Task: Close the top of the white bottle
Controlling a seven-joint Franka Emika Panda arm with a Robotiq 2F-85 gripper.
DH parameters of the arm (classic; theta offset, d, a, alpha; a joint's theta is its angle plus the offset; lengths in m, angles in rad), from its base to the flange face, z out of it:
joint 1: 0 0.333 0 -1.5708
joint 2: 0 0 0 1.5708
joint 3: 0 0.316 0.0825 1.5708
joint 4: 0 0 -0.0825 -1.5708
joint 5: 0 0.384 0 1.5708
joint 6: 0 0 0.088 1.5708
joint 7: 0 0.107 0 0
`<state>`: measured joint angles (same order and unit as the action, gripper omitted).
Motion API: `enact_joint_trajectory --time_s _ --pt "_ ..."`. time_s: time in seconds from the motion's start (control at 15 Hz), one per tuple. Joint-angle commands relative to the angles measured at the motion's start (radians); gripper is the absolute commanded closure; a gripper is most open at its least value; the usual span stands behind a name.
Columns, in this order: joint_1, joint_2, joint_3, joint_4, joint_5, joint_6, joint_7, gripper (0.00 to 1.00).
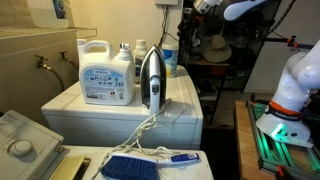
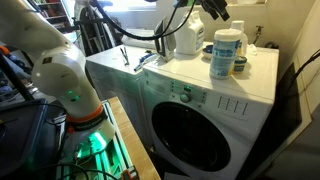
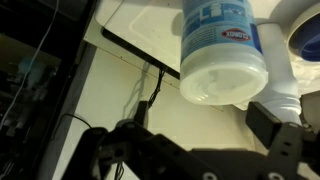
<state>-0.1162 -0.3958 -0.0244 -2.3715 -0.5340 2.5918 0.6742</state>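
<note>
Gripper (image 3: 200, 140) up high, fingers spread wide apart, nothing between them. From outside, it hangs above washer top (image 2: 200, 72), near round blue-label canister (image 2: 228, 50). White bottle (image 3: 284, 90) sits at right edge of wrist view, just beside canister, partly cut off, so can't tell if cap is open or shut. Iron (image 1: 150, 78) stands upright near jug.
</note>
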Motion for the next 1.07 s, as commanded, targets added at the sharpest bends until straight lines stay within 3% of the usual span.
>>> enact_joint_trajectory --time_s 0.0,0.27,0.53,1.0 --pt "-0.009 -0.113 0.026 -0.036 0.185 -0.110 -0.075 0.00" --pt "-0.032 -0.212 0.056 -0.023 0.275 -0.280 -0.091 0.00" --pt "-0.069 -0.303 0.091 -0.010 0.281 -0.402 -0.066 0.00" --pt "-0.092 -0.327 0.114 0.006 0.272 -0.410 -0.077 0.00"
